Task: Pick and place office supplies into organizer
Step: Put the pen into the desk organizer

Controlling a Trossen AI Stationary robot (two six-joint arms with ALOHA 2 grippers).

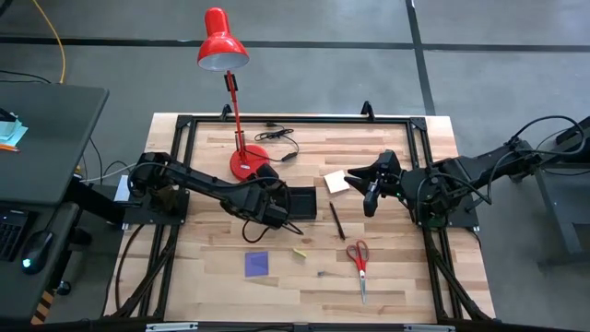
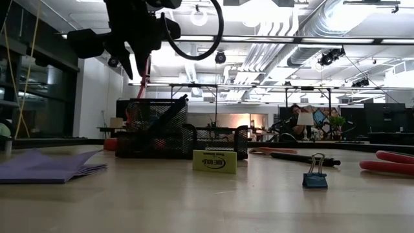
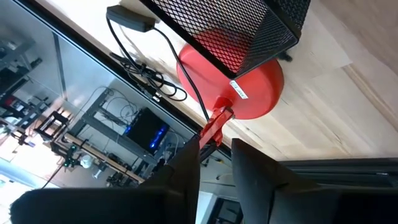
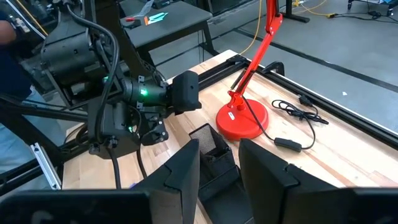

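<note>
Wooden tabletop inside a black frame, seen from above; you have these items, listed left to right.

Left gripper (image 1: 273, 208): over the organizer (image 1: 297, 203), the black mesh tray near table centre. Its fingers stand slightly apart with nothing visible between them in its wrist view; whether a pen was let go there you cannot confirm.

Purple note pad (image 1: 257, 264): flat, at about 6 o'clock from the left gripper, well apart.

Red desk lamp (image 1: 247, 162): base at 11 o'clock from the organizer, just beside it. Not a task item.

Small yellow tag (image 1: 300, 251): loose, 6 o'clock from the organizer.

Pale yellow note pad (image 1: 336, 182): at 2 o'clock from the organizer, near the right arm.

Dark pen (image 1: 336, 221): long axis roughly 12 to 6, slightly tilted, just right of the organizer.

Red-handled scissors (image 1: 359, 263): handles toward 12, blades toward 6.

Right gripper (image 1: 371, 192): raised, fingers parted, empty. It is likely the nearer arm for the pen, which lies at about 7 o'clock from it, and for the yellow pad beside it.

Hidden: the organizer's contents behind mesh and the left arm; a blue binder clip (image 2: 315, 177) shows clearly only in the low view.
</note>
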